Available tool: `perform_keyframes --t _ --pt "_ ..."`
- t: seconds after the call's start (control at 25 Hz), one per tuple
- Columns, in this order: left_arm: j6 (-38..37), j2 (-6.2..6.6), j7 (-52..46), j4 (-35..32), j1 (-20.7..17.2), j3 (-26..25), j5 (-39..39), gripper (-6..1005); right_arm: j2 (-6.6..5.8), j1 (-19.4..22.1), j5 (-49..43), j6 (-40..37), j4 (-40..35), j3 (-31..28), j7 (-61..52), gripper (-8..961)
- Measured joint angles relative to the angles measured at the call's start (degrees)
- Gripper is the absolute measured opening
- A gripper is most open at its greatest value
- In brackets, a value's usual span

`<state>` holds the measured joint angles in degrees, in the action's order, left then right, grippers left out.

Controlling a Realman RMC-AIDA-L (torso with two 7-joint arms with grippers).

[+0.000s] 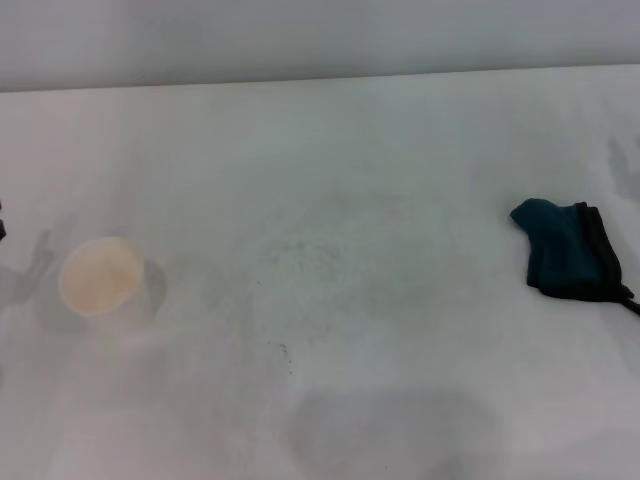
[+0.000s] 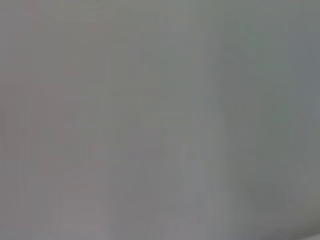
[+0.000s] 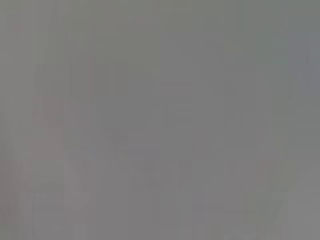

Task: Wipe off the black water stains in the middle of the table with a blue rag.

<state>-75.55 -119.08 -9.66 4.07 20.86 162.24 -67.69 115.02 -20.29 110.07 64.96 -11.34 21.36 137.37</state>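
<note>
The broad white matte surface [image 1: 330,150] fills almost the whole head view, with a pale grey wall band along the top edge of the frame. At the right edge, a little above mid-height, lies the dark teal-blue soft rag with black edging [image 1: 568,248], crumpled into a rough, folded heap; a thin black strand of its edging trails toward the lower right. It rests flat on the surface and touches nothing else.

At the left, slightly below mid-height, stands a small round pale cream cup [image 1: 100,277], seen from above so that its open mouth faces the camera, with a soft grey shadow spreading to its right. It is well apart from the rag, on the opposite side of the frame.

Between the two, around the centre and lower centre of the frame, the surface carries only faint grey smudging and a few tiny dark specks [image 1: 286,352]; no distinct black blotch can be made out there, though the view is soft and a faint mark may be lost in it. A wide dim shadow sits at the bottom centre.

Neither hand appears in the head view, apart from a dark sliver at the far left edge that I cannot identify. Both wrist views show only a featureless grey field, so whether either hand is released or clenched cannot be told
</note>
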Motion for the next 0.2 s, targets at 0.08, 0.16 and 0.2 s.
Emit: perform_keyframes --t 0.08,0.16,0.2 --pt "0.1 -0.01 0.0 -0.9 0.0 0.0 -2.4 864 0.01 0.0 2.7 0.0 0.6 0.0 2.7 395" --pt "0.3 -0.01 0.0 -1.9 -0.1 0.0 -4.6 864 0.02 0.1 5.5 -0.2 1.2 -0.1 4.8 395" --pt "0.3 -0.01 0.0 -2.5 -0.1 0.0 -5.6 864 0.02 0.1 6.8 -0.3 1.4 -0.1 5.9 395"
